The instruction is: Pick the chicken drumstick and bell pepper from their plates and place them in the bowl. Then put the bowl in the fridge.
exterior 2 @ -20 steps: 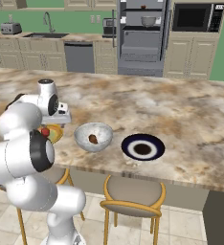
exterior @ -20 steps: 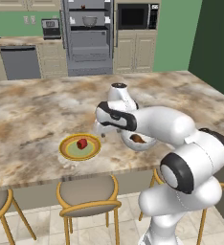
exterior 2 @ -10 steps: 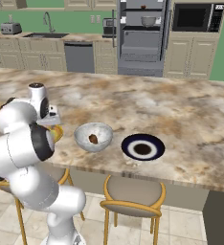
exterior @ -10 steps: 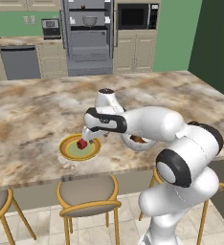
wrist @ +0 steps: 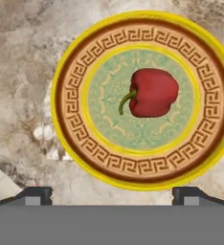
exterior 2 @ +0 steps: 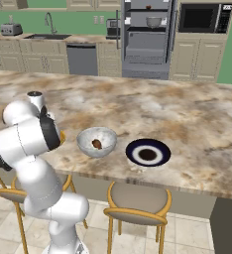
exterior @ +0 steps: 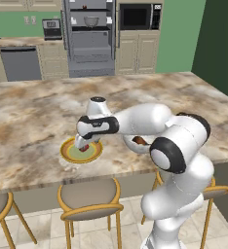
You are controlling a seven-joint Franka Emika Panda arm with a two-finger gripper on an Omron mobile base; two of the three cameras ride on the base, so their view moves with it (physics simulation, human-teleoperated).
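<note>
The red bell pepper (wrist: 152, 92) lies in the pale green centre of the yellow-rimmed plate (wrist: 71, 72), apart from my fingertips (wrist: 35, 195). My gripper (wrist: 111, 196) is open and empty, hovering just above this plate (exterior: 69, 154) near the counter's front edge, its hand partly covering the pepper (exterior: 85, 147). The speckled bowl (exterior 2: 86, 137) stands to the right of that plate with the brown chicken drumstick (exterior 2: 96, 144) inside it. The dark plate (exterior 2: 147, 152) sits bare to the right of the bowl. The fridge (exterior: 90, 36) stands open at the back wall.
A black microwave (exterior 2: 202, 17) is built in to the right of the fridge (exterior 2: 147, 37). Bar stools (exterior: 89, 200) stand under the counter's front edge. A dishwasher (exterior: 21, 63) and a sink (exterior 2: 48, 35) line the back wall.
My arm has shifted from beside the yellow plate to above it and come lower over the pepper. The jaws have stayed open.
</note>
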